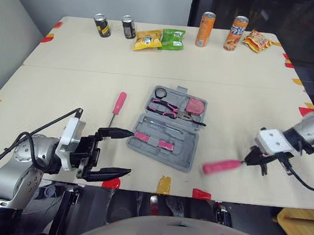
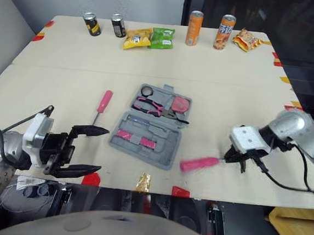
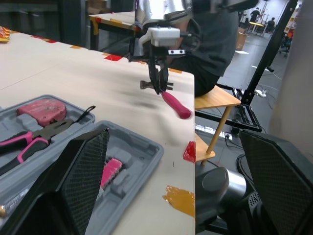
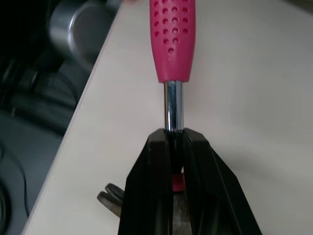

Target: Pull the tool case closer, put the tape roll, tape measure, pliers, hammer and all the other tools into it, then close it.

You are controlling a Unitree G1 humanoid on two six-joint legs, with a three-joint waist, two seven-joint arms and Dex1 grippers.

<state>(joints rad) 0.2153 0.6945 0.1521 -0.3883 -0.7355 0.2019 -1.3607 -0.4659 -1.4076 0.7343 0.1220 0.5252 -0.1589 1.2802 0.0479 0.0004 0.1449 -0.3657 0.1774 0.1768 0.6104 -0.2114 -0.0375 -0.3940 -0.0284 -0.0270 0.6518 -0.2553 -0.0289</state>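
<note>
Jaws of the right gripper (image 1: 258,159) are shut on the hammer (image 1: 221,167) near the desk's (image 1: 66,87) front right corner. They pinch the metal shaft close to the head. In the head views the pink handle runs roughly along the front edge, pointing to the robot's left at the open case (image 1: 184,151) in the desk's middle. The handle's tip is near the case's front right corner without touching it. The case's far half already holds the tape roll (image 1: 161,92), pliers (image 1: 166,108) and tape measure (image 1: 195,105). A screwdriver (image 1: 118,103) lies on the desk just left of the case. The left gripper (image 1: 129,152) hangs wide open and empty by the case's front left corner.

From the left wrist, the left of its two spread fingers partly hides the case's near half. Beyond it the hammer hangs from the right gripper, handle sloping down towards the front edge and seemingly clear of the surface.

From the right wrist, the fingers close tight on the chromed shaft, with the dotted handle pointing straight away from them.

Judged from this, the carry belongs to the right arm: leftward along the hammer's own axis, handle first.
</note>
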